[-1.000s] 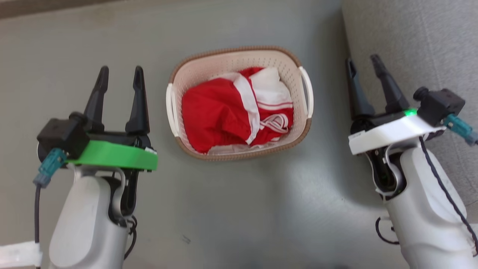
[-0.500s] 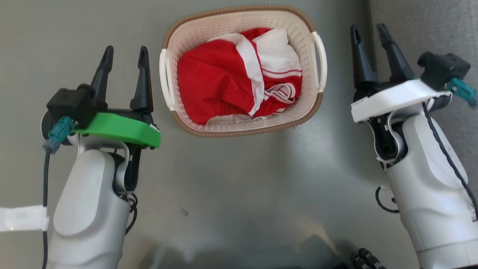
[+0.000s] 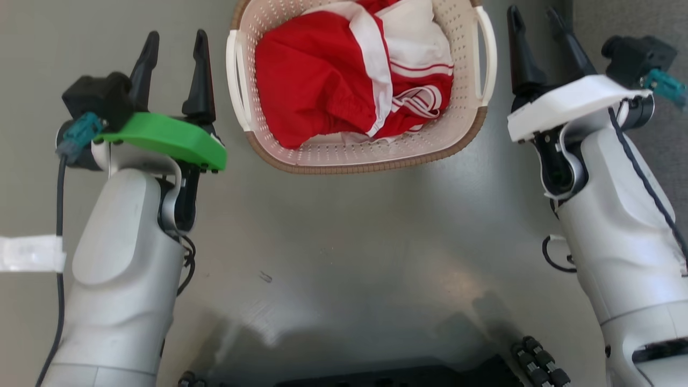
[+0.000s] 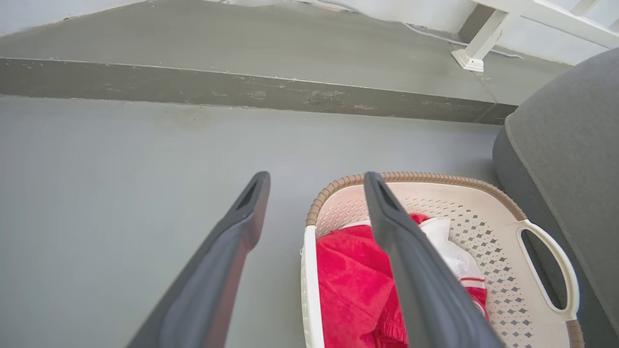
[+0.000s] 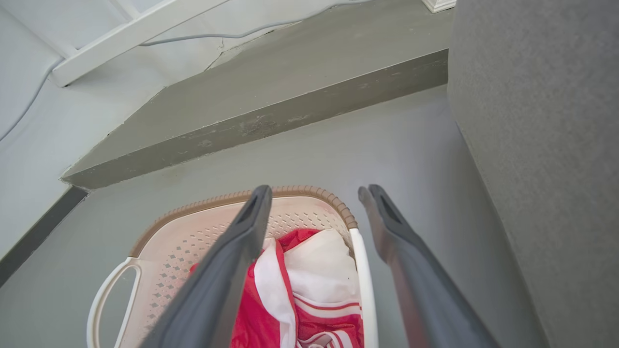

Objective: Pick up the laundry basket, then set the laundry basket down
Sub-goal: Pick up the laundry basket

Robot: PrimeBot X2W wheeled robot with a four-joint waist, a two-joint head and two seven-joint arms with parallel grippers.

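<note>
on the smooth grey floor [image 3: 344, 242] a cream-white perforated plastic laundry basket [image 3: 344, 155] with a brown woven-look rim is seen, loaded with crumpled red and white cloth [image 3: 312, 80]. it is flanked by the left gripper [image 3: 176, 37] and the right gripper [image 3: 534, 13], each held parted and empty, just beside a white handle.

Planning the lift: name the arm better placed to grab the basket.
Left gripper, slightly: its open jaws line up with the basket handle, free floor beside; the right gripper crowds the sofa.

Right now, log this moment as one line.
laundry basket: on floor, red-and-white clothes inside | left pincer: open, beside left handle | right pincer: open, beside right handle | contact: none
</note>
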